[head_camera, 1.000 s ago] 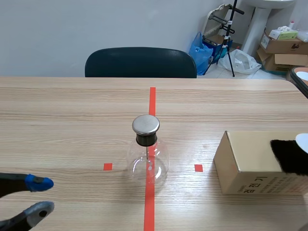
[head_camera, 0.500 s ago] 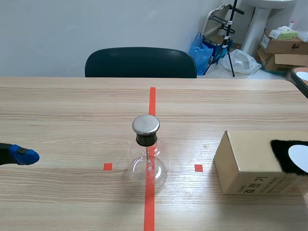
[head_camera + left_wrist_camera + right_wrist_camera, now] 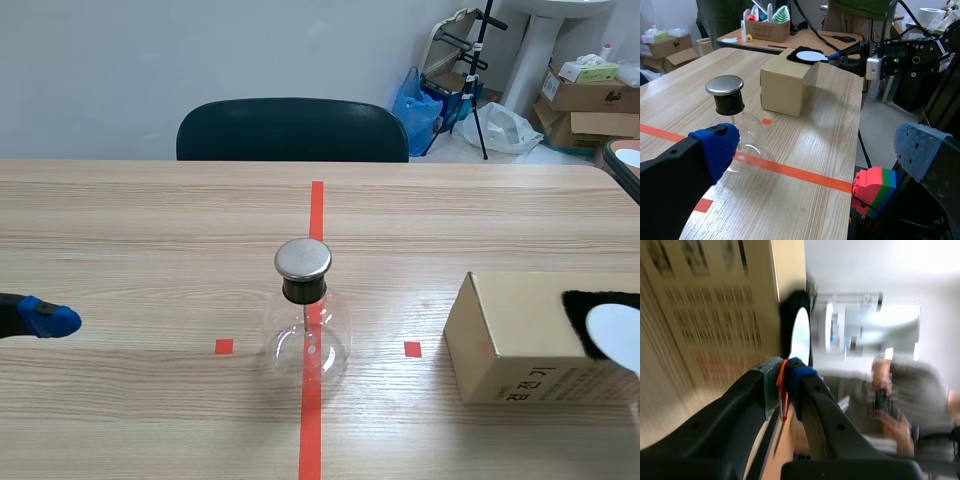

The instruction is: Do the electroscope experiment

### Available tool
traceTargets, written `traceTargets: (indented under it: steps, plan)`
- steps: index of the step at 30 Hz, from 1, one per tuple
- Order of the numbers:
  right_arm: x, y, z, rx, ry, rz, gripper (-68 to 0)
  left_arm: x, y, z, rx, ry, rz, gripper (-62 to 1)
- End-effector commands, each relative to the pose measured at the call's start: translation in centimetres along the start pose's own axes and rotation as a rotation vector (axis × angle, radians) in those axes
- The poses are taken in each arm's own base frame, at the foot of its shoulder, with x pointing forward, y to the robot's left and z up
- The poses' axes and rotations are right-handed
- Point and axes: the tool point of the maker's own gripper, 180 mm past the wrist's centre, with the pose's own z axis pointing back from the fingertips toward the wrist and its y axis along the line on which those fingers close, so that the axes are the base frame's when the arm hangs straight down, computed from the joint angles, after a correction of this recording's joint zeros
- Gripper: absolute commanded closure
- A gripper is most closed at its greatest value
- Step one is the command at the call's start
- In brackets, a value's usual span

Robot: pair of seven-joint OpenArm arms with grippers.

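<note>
The electroscope, a clear glass flask (image 3: 308, 335) with a round metal cap (image 3: 303, 258), stands on the red tape line at mid-table. In the left wrist view the flask (image 3: 740, 132) is ahead of my left gripper (image 3: 815, 147), which is open wide and holds nothing. Only one blue fingertip (image 3: 47, 319) of it shows in the scene view. A cardboard box (image 3: 520, 345) at the right carries a black fur cloth (image 3: 583, 312). A white disc (image 3: 615, 337) lies against the cloth. My right gripper (image 3: 785, 385) is shut on the disc's thin orange handle (image 3: 783, 407).
A dark chair (image 3: 292, 130) stands behind the table's far edge. Cartons and bags (image 3: 590, 95) sit on the floor at the back right. Past the table's edge beside my left gripper is a stack of coloured toy blocks (image 3: 872, 190).
My left gripper opened wide and rose a little, leaving one fingertip in the scene view. The white disc slid lower across the black cloth on the box.
</note>
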Motion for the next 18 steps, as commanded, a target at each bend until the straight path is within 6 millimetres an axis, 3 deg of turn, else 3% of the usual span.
traceTargets:
  steps: [1, 6, 11, 16, 18]
  plan:
    - [-1.4, -1.5, -0.1, -0.063, 0.05, 0.038, -1.7, 0.5, 0.1, -0.1, 0.006, -0.027, 0.007, -62.3]
    - [2.1, -1.3, 0.1, -0.056, -0.147, 0.05, -1.7, 1.2, 0.8, 0.0, 0.026, -0.053, -0.005, -62.3]
    - [-0.8, -0.3, 0.4, -0.028, 0.007, 0.041, -1.7, 1.7, 1.0, 0.0, 0.03, -0.071, -0.011, -62.3]
    - [1.6, 0.2, 0.5, -0.013, -0.128, 0.049, -1.8, 1.6, 1.0, 0.0, 0.032, -0.071, -0.01, -62.3]
    - [0.4, 0.2, 0.5, -0.015, -0.056, 0.044, -1.8, 1.6, 1.0, 0.0, 0.033, -0.071, -0.01, -62.3]
